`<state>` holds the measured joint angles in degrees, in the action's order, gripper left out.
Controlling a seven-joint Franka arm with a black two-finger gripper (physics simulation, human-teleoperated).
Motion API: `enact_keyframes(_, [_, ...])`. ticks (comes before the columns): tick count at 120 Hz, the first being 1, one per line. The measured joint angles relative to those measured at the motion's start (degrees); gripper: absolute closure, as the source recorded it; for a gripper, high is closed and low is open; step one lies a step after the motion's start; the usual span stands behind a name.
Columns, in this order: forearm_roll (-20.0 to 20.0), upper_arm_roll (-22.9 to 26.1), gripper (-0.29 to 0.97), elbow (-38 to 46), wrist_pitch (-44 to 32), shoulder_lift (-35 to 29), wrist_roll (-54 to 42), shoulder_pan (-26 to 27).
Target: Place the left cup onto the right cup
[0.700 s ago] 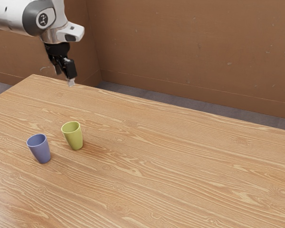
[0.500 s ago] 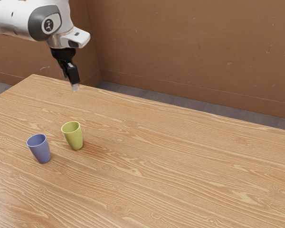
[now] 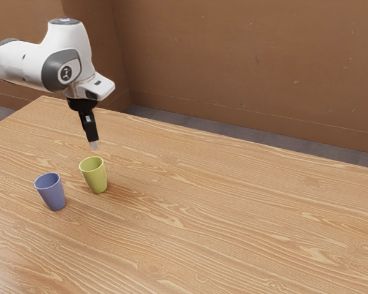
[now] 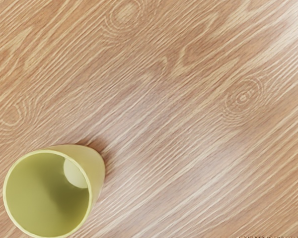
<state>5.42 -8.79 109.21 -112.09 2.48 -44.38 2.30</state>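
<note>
The black tool [image 3: 94, 145] hangs on the white arm [image 3: 43, 58], pointing down. It is above the upright, tapered yellow-green plastic cup [image 3: 93, 174], a little toward the wall side of it and clear of its rim. It is seen edge-on as one narrow black bar, so I cannot tell whether it is released or clenched; nothing is in it.

In the wrist view the yellow-green cup [image 4: 49, 193] shows its open mouth and bare inside, with its shadow on the wood just beside it.

The tapered blue-violet plastic cup [image 3: 50, 191] stands upright, mouth up, near the green cup on the exterior view's left and slightly closer to the camera, not touching it.

Both rest on the light wood-grain bench [image 3: 233, 214]. A brown wall [image 3: 245, 61] and a grey floor [image 3: 245, 131] strip lie beyond the green cup.
</note>
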Motion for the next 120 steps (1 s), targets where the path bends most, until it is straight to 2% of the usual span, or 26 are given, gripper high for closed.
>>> enact_keyframes(47, [0.42,0.0,0.0,8.3,-6.26,-0.18,-2.09,-3.45])
enact_keyframes(120, [0.63,-0.09,0.0,13.1,-11.41,2.18,-3.78,-6.47])
